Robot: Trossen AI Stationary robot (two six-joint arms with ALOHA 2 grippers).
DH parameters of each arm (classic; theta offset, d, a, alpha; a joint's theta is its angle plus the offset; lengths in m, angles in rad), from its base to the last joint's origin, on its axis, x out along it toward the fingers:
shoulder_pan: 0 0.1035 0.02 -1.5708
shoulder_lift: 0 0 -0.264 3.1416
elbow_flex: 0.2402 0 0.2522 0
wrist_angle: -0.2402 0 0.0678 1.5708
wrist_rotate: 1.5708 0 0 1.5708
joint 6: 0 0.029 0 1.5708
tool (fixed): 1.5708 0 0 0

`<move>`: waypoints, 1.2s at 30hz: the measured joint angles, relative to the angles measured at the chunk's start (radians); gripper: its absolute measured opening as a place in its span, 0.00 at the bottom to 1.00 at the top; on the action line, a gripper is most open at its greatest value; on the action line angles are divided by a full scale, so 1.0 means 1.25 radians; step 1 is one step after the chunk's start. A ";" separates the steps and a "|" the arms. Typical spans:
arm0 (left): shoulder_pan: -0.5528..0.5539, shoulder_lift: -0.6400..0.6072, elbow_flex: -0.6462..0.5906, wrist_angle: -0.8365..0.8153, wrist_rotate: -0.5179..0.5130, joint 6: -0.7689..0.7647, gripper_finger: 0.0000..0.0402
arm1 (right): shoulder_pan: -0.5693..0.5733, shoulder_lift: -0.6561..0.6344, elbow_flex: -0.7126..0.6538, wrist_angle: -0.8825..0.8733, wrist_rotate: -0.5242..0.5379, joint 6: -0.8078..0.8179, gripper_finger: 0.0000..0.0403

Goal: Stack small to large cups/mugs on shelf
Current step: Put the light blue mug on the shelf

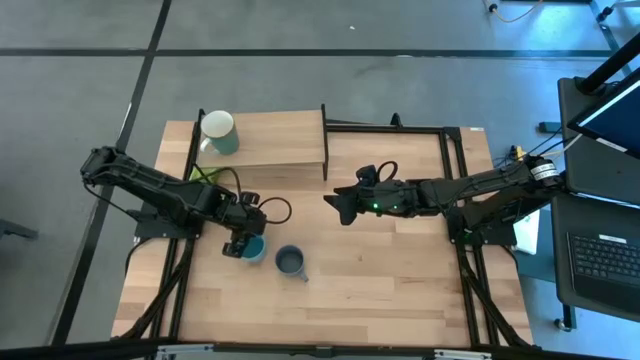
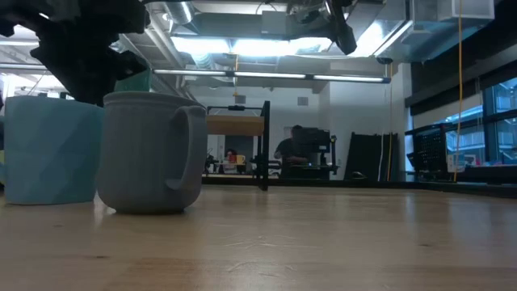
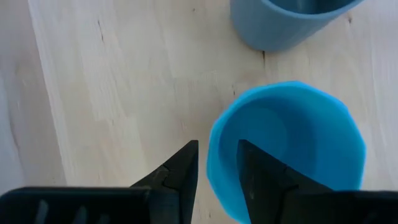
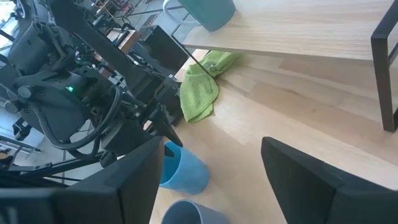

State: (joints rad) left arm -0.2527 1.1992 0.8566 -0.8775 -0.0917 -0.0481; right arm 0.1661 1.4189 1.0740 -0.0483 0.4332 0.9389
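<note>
A light blue mug (image 1: 256, 249) stands upright on the table, with a dark grey-blue mug (image 1: 291, 262) just to its right, handle toward the near edge. A pale green mug (image 1: 218, 132) stands on the wooden shelf (image 1: 280, 140) at its left end. My left gripper (image 3: 217, 171) points down over the light blue mug, narrowly open. One finger (image 3: 261, 180) is inside the mug and one finger (image 3: 180, 177) is outside, on either side of its wall (image 3: 212, 163), with gaps showing. My right gripper (image 1: 335, 206) is open and empty, above the table's middle.
A lime-green cloth (image 4: 199, 93) lies on the table under the shelf's left part. The shelf's black legs (image 4: 387, 68) stand near the table's middle. Bare tabletop (image 1: 400, 280) lies to the right of the mugs. A person sits far off in the room (image 2: 291, 149).
</note>
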 joint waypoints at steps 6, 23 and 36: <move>0.002 0.009 -0.002 0.020 0.000 0.034 0.26 | 0.000 0.000 0.000 0.000 0.000 0.002 0.67; 0.036 0.048 -0.012 0.012 0.017 0.045 0.24 | 0.000 0.000 0.000 -0.002 0.000 0.001 0.67; 0.057 0.052 -0.011 -0.026 0.055 -0.042 0.04 | 0.000 0.000 0.000 -0.019 0.000 0.000 0.67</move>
State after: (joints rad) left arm -0.1814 1.2640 0.8425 -0.9104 -0.0234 -0.1001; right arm 0.1667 1.4189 1.0740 -0.0717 0.4337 0.9386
